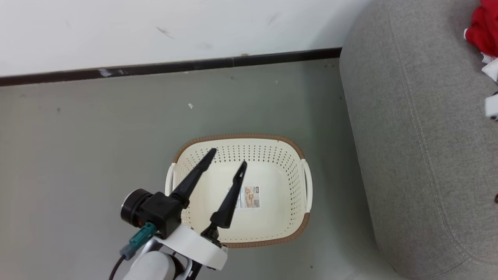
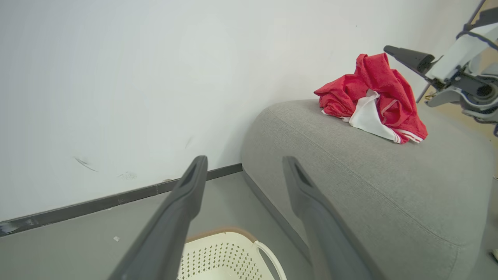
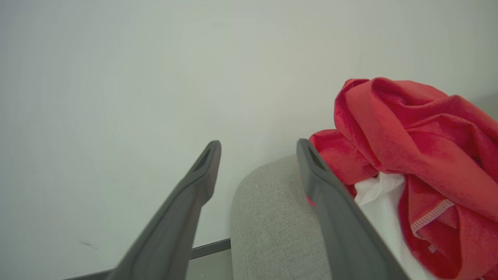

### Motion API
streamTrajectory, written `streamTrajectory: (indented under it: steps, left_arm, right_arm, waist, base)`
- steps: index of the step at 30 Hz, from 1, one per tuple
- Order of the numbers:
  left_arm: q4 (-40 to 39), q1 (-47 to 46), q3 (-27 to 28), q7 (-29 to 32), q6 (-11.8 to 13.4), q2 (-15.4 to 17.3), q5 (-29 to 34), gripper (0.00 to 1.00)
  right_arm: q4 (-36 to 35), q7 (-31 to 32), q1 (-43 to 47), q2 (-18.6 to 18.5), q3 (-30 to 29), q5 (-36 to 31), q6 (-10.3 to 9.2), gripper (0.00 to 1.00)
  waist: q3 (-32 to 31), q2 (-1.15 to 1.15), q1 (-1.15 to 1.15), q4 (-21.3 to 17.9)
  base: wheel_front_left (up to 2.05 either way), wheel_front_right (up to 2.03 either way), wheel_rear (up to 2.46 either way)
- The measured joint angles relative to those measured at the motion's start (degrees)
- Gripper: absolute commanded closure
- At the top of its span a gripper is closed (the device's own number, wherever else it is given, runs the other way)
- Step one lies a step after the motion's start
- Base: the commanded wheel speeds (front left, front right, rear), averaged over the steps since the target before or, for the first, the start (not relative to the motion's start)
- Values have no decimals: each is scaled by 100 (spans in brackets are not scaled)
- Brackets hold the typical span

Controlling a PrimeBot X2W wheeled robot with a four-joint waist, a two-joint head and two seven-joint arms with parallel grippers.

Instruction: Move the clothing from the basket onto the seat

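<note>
The clothing [image 2: 373, 93] lies bunched on the seat [image 2: 350, 175], near its rounded end; the right gripper [image 3: 259, 143] stands spread wide just beside the heap, seemingly not touching it; the left gripper [image 1: 228, 156] hangs spread, holding nothing, over the basket [image 1: 241, 137].

Inside the basket [image 1: 272, 155] and across the floor [image 1: 78, 155] left of it the way is open, while on the seat [image 1: 420, 136] only the clothing [image 1: 482, 27], heaped toward its wall-side end, blocks the cushion.
</note>
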Motion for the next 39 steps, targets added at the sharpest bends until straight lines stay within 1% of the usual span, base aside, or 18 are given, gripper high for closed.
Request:
streamTrajectory:
  steps: [8, 9, 14, 18, 23, 27, 39]
  left_arm:
    - [292, 182, 415, -109, 192, -26, -196, 0]
    - [292, 182, 415, -109, 192, -26, -196, 0]
    - [477, 308, 654, -160, 298, -30, -283, 0]
    - [619, 453, 764, -162, 331, -33, -410, 0]
    - [877, 633, 915, -177, 337, -30, -514, 0]
    - [1026, 734, 977, -186, 337, -11, -531, 0]
    - [1313, 1040, 1003, -203, 328, -5, -583, 0]
  right_arm:
    - [-740, 0, 910, 321, 670, 35, 0, 0]
    - [-740, 0, 910, 321, 670, 35, 0, 0]
    - [-1001, 1, 1433, 468, 999, 35, -1, 0]
    - [-1124, 1, 1898, 559, 1238, 29, 0, 0]
    - [-1266, 1, 2537, 672, 1292, 13, 0, 0]
    - [-1341, 1, 2891, 694, 1328, -65, 0, 0]
    - [-1596, 1, 3550, 724, 1221, -216, 0, 0]
  waist:
    - [-422, 0, 0, 74]
    - [-422, 0, 0, 74]
    - [-692, 0, 0, 152]
    - [-908, 0, 0, 222]
    - [-1216, 0, 0, 327]
    - [-1408, 0, 0, 390]
    - [-1904, 0, 0, 521]
  base:
    - [0, 0, 0]
    - [0, 0, 0]
    - [0, 0, 0]
    - [0, 0, 0]
    - [0, 0, 0]
    - [0, 0, 0]
    - [0, 0, 0]
